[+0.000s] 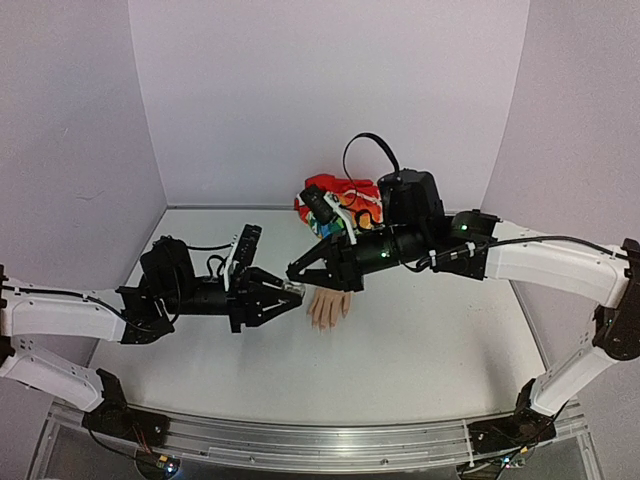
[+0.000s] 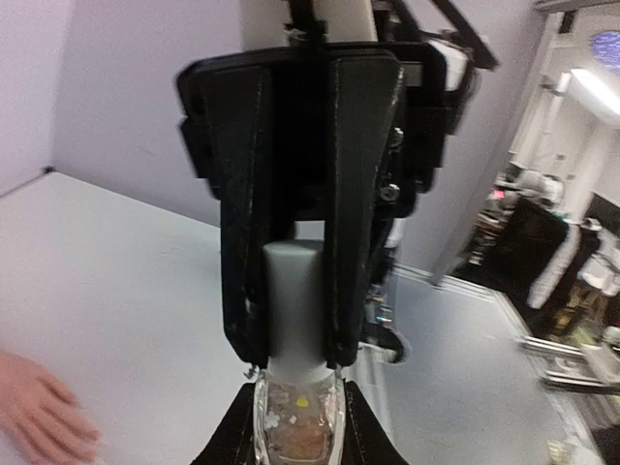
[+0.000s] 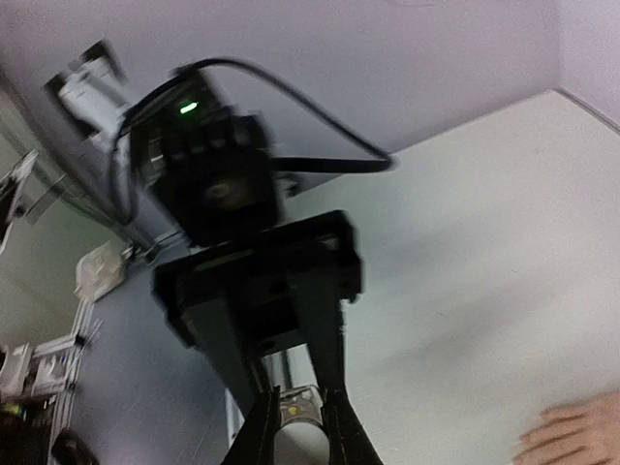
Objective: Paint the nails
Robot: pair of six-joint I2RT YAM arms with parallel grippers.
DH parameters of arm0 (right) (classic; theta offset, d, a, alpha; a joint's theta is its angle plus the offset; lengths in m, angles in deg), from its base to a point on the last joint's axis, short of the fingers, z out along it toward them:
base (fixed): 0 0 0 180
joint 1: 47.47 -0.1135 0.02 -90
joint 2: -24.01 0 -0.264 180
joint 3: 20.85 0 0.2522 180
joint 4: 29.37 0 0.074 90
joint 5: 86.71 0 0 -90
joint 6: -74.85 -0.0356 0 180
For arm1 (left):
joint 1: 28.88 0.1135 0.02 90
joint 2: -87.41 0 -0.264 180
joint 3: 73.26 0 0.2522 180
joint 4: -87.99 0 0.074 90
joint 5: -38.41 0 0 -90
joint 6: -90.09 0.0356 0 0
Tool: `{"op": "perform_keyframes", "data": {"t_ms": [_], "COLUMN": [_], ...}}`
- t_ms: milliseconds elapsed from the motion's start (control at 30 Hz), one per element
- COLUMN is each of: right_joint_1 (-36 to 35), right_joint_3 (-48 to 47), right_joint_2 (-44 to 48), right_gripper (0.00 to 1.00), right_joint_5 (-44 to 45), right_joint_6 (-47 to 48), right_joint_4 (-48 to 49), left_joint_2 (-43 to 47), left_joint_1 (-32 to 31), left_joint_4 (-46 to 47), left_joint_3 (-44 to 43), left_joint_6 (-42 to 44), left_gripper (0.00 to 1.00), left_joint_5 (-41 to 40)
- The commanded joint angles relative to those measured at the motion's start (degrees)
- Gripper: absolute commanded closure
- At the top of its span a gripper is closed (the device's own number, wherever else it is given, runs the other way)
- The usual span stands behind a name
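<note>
Left tool (image 1: 293, 293) clamps the small clear bottle (image 2: 298, 426); right tool (image 1: 296, 270) pinches its white cap (image 2: 294, 310), beside the fake hand (image 1: 327, 310).

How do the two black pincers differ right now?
The left pincer clamps the clear bottle; the right pincer clamps its white cap. The left pincer reaches in from the left side, the right pincer from the right, near the fake hand. Both are black, shut, and meet at one bottle.

Right pincer (image 3: 300, 436) clamped on pale cap (image 3: 300, 448), small clear bottle (image 3: 296, 405) held by left pincer (image 3: 287, 373), fake hand (image 3: 576, 438) lower right.
</note>
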Motion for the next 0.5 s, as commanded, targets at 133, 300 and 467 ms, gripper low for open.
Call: {"op": "perform_keyframes", "data": {"t_ms": [133,300,467], "right_joint_1": [-2.3,-2.1,-2.2], "right_joint_3": [-0.9,0.8,0.4], "right_joint_2": [1.7,5.9,5.9], "right_gripper": [0.91,0.28,0.26], "right_joint_5": [-12.5,14.8,33.4], "right_joint_6": [10.9,-0.4,-14.8], "right_joint_4": [-8.1,-5.7,-4.8], "left_joint_2": [1.9,6.4,4.6], "left_joint_1": [1.1,0.7,-4.8], "left_joint_4": [-2.2,-2.1,-1.9], "left_joint_3": [-3.9,-0.4,-0.3], "left_joint_6": [-0.8,6.4,15.4], "left_gripper": [1.0,1.0,1.0], "left_joint_5": [11.6,-10.1,-37.9]}}
